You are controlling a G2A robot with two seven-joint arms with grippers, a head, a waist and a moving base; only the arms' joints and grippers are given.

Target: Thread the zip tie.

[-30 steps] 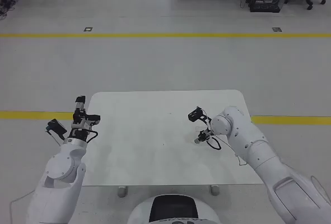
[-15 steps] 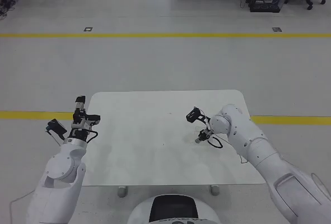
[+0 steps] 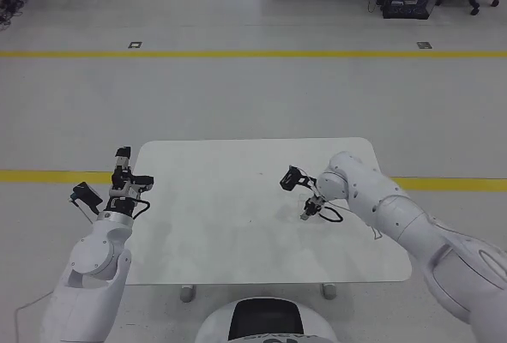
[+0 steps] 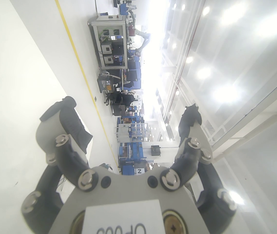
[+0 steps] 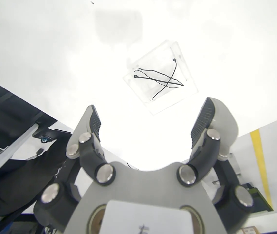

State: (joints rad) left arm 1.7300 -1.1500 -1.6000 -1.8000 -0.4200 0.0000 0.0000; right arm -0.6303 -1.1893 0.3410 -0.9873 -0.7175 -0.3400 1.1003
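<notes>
Zip ties (image 5: 168,81), perhaps three, lie crossed in clear tray (image 5: 157,105).

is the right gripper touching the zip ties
Apart. The right wrist view shows the open right gripper short of the clear tray, with a gap before the zip ties.

Several zip ties (image 5: 162,80) lay crossed over one another in a tray (image 5: 150,59), which sat on the table (image 3: 236,249). The right gripper (image 5: 150,105) hung above the table's right half, with the tray ahead of its fingertips (apart from them, not touching). The left gripper (image 3: 126,171) stood at the table's left edge, well apart from the right one.
</notes>
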